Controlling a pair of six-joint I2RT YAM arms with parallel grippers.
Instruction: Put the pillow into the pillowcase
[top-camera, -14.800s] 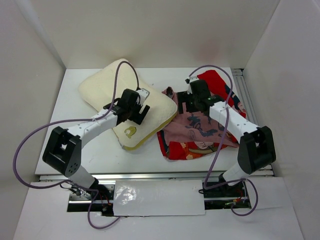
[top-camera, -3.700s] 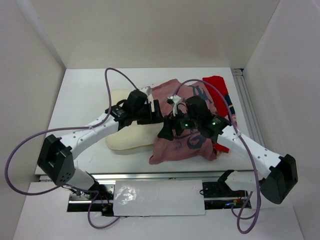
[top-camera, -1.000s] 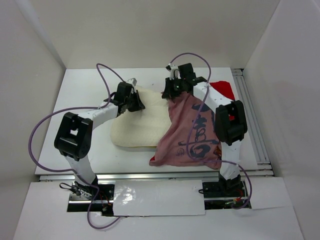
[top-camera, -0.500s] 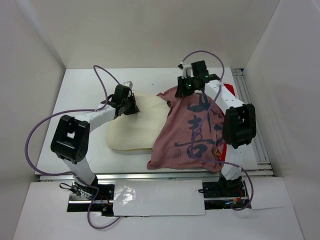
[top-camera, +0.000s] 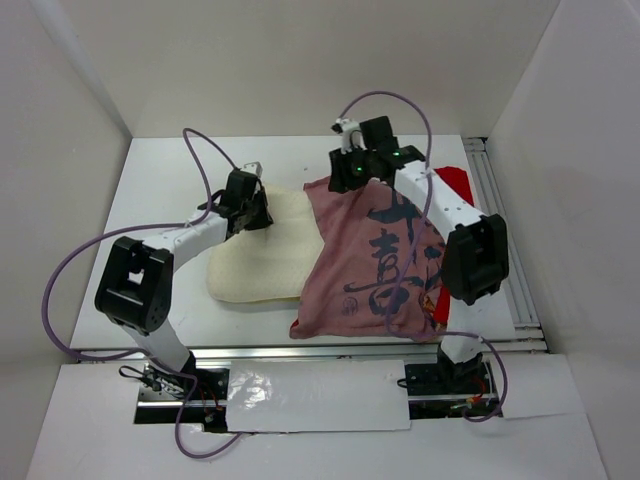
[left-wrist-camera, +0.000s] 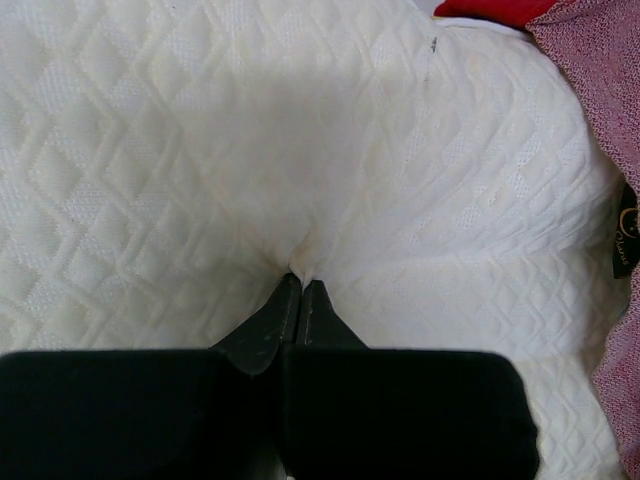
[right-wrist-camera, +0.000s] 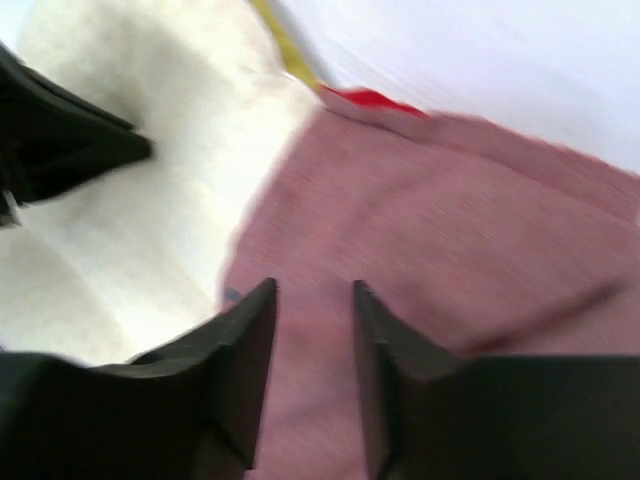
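Note:
The cream pillow (top-camera: 258, 258) lies mid-table, its quilted surface filling the left wrist view (left-wrist-camera: 200, 150). My left gripper (top-camera: 250, 207) is shut on a small pinched fold of the pillow (left-wrist-camera: 300, 282) at its far edge. The pillowcase (top-camera: 385, 262), faded pink side up with dark brush marks, lies over the pillow's right part. Whether the pillow is inside it I cannot tell. My right gripper (top-camera: 350, 176) hovers over the pillowcase's far left corner (right-wrist-camera: 450, 230), open (right-wrist-camera: 313, 290), with nothing between its fingers. The pillow (right-wrist-camera: 150, 200) shows to its left.
A red strip of the pillowcase (top-camera: 455, 182) sticks out at the far right, near a metal rail (top-camera: 497, 205) along the table's right side. White walls close in the table on three sides. Purple cables arc above both arms.
My right gripper has opened and let go of the pillowcase's far corner, shifting slightly left. The pink cloth has settled further over the pillow. My left gripper has closed on the pillow.

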